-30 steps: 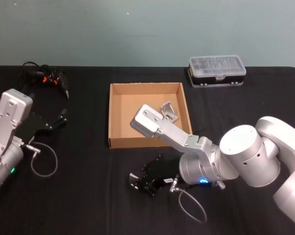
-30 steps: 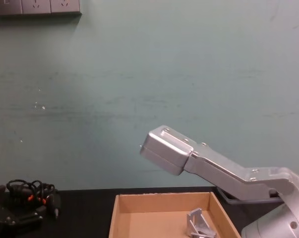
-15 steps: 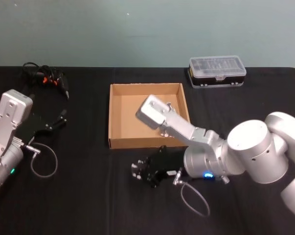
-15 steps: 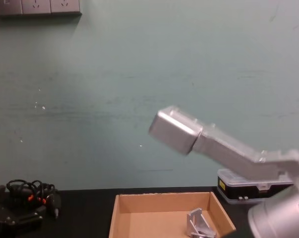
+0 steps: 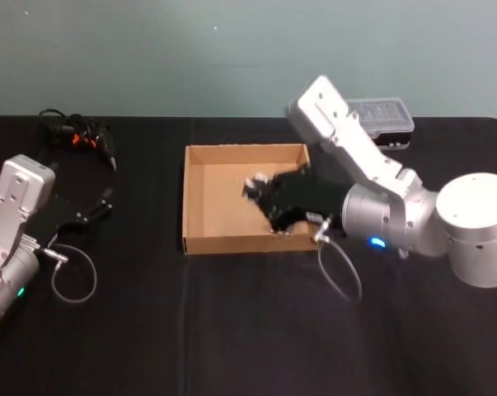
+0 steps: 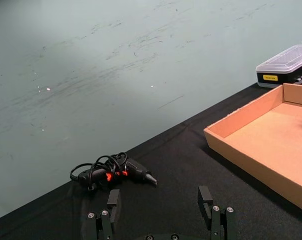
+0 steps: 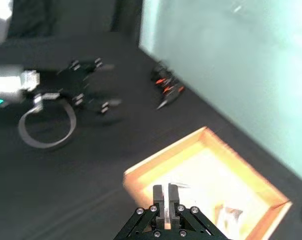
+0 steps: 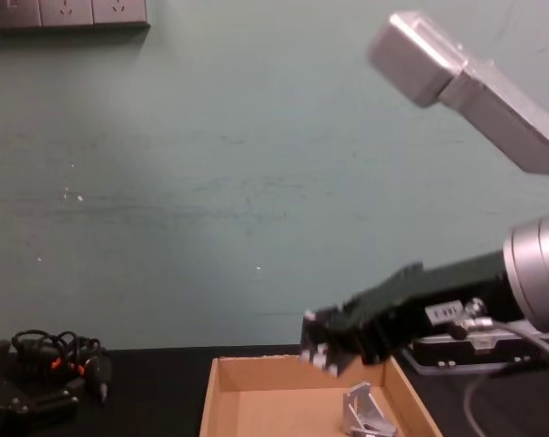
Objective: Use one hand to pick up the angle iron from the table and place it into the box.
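The silver angle iron (image 8: 365,410) lies inside the cardboard box (image 8: 297,366), near its right wall; it shows as a pale blur (image 7: 228,216) in the right wrist view. My right gripper (image 5: 256,186) hovers above the box (image 5: 185,198), over its right half, and covers the angle iron in the head view. Its fingers (image 7: 159,199) are pressed together with a thin silver piece between them. My left gripper (image 5: 100,204) rests low over the black table (image 5: 232,330) at the far left, with its fingers (image 6: 206,197) spread wide apart.
A clear-lidded plastic case (image 5: 388,115) stands behind the box at the back right. A black tool with tangled cables (image 5: 75,132) lies at the back left. A grey cable loop (image 5: 75,276) hangs by the left arm.
My right arm has swung up from the table in front of the box, and its gripper is now above the box's inside. The angle iron and left arm have stayed put.
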Controlling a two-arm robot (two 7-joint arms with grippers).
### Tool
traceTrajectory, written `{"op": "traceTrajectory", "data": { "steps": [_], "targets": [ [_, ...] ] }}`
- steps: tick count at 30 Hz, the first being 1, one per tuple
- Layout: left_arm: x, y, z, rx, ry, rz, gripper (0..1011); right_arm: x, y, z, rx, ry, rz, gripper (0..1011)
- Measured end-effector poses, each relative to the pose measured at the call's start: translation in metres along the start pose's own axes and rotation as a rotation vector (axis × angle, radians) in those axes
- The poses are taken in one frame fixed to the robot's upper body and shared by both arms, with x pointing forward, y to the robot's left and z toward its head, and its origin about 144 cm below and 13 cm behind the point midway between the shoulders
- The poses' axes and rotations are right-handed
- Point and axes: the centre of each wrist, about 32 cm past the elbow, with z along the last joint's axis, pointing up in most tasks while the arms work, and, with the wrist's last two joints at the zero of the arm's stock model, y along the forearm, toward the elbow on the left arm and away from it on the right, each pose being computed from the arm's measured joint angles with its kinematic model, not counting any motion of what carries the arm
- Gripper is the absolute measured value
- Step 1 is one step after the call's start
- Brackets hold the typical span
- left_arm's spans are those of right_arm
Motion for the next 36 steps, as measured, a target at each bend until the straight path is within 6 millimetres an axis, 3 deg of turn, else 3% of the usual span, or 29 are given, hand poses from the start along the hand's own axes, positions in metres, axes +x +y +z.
{"op": "traceTrajectory", "data": {
  "steps": [7, 23, 36],
  "targets": [
    [0.0, 0.0, 0.0, 0.0, 0.0, 0.0, 1011, 0.013, 0.022, -0.006, 0.088, -0.005, -0.092, 57],
    [0.0, 0.0, 0.0, 0.0, 0.0, 0.0, 1012, 0.028, 0.085, -0.029, 0.085, 0.056, -0.09, 57],
    [0.0, 0.0, 0.0, 0.0, 0.0, 0.0, 1011, 0.029, 0.107, -0.025, -0.006, 0.105, -0.014, 57]
  ]
}}
